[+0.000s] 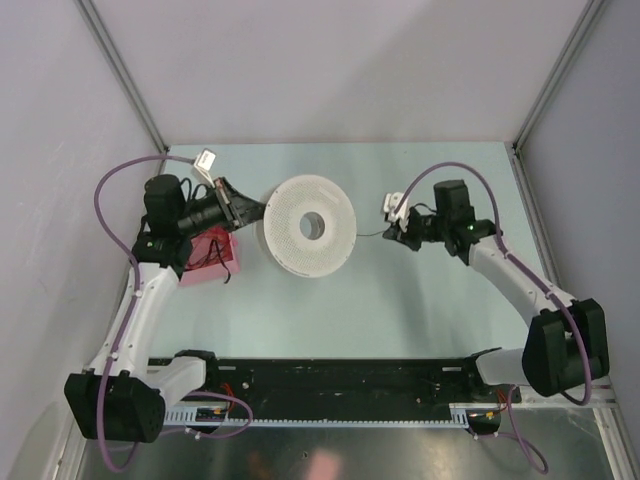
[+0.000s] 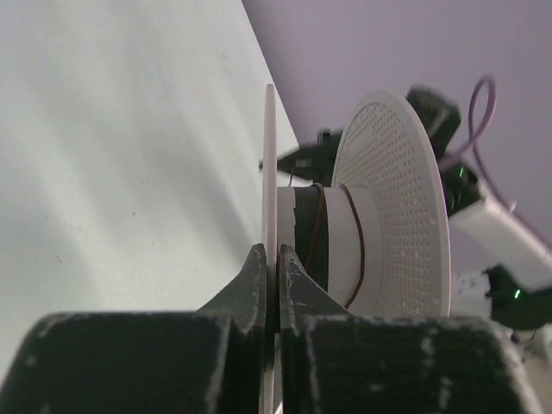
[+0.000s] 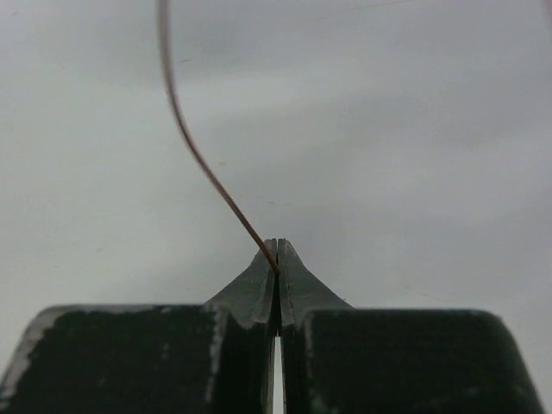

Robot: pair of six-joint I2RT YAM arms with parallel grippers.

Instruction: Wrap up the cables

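The left gripper (image 2: 276,259) was clenched on the near thin flange of the spool (image 2: 397,216), with cable (image 2: 360,246) wound round its core beyond. The right gripper (image 3: 277,254) pinched a cable strand that curved away upward.

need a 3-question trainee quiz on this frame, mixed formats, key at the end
1. True or false: the right pincer is open.
2. What does the left pincer clamp? A) the thin flange of the spool B) the cable C) nothing
3. Fill in: the cable held by the right pincer runs to the ____.
Key: 1 false, it is shut on the cable. 2 A. 3 spool.
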